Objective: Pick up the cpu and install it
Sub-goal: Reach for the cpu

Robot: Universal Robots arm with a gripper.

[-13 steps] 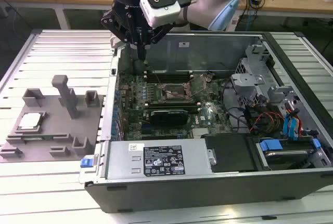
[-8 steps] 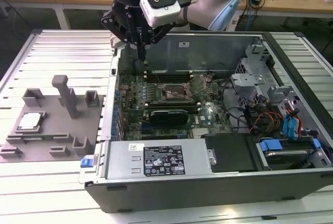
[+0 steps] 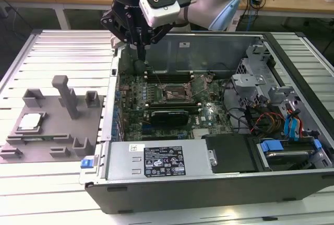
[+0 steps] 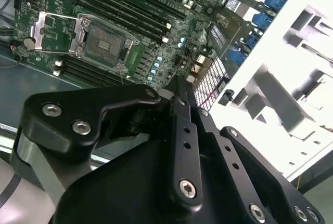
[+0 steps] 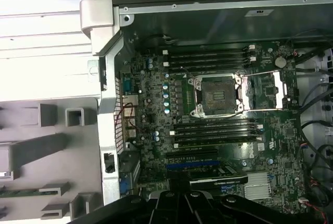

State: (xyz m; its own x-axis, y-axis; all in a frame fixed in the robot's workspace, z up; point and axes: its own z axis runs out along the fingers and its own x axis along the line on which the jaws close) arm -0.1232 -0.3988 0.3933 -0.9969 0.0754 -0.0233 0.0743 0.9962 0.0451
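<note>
In the exterior view, my gripper (image 3: 142, 54) hangs over the far corner of the open computer case (image 3: 219, 47), on the exterior view's left, above the edge of the motherboard (image 3: 156, 97). My fingers are drawn together to a narrow point with nothing between them. The cpu (image 3: 30, 121) lies flat in a recess of the grey fixture plate (image 3: 52, 133), outside the case on the exterior view's left and well apart from me. The socket (image 3: 175, 93) sits near the middle of the board with its lid swung up beside it.

In the second wrist view, my black fingers (image 4: 181, 125) run close alongside each other (no gap that I can make out). The socket (image 4: 104, 42) lies beyond them, bare inside its frame, with memory slots (image 4: 119, 8) just beside it.

In the first wrist view, the socket (image 5: 216, 95) sits between two banks of memory slots (image 5: 208, 57), its metal lid (image 5: 270, 90) folded open next to it. Grey fixture blocks (image 5: 47, 146) stand outside the case wall (image 5: 109, 130).
</note>
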